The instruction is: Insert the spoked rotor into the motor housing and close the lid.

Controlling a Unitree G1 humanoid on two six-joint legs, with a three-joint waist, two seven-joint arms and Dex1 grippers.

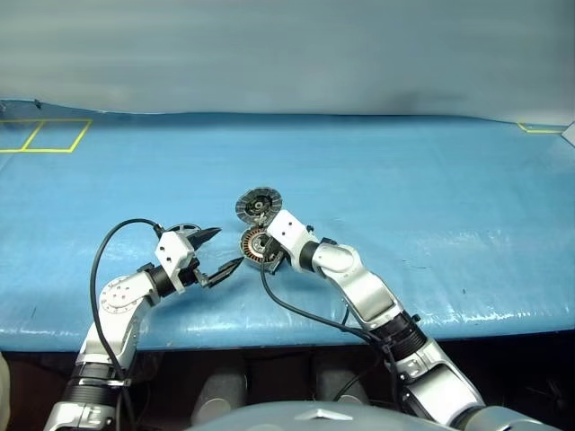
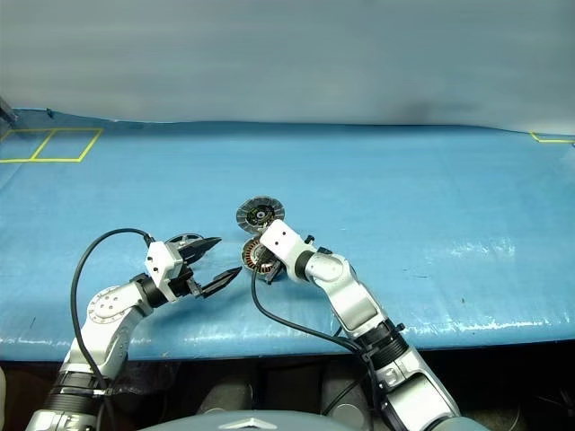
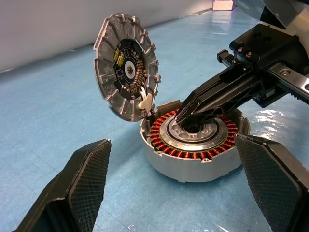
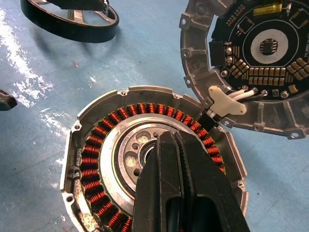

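Head view: the housing (image 1: 256, 244) lies on the blue mat (image 1: 431, 197), lid (image 1: 258, 206) tipped up behind it.
Left wrist view: left gripper (image 3: 169, 188) gapes wide, empty, facing the housing.
Right wrist view: right gripper (image 4: 175, 145), pinched together, presses the housing's centre, probably steadying it; rotor (image 4: 70, 19) waits nearby.

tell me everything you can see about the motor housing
The motor housing is a shallow round silver metal puck lying flat on the blue mat, open side up. Inside runs a ring of copper-coloured windings around a grey metal centre with small holes. Its lid stands tilted open, joined at the housing's edge by a white clip. The right gripper, fingers shut, has its tip down at the housing's centre hub. The left gripper is open, facing the housing without touching it.
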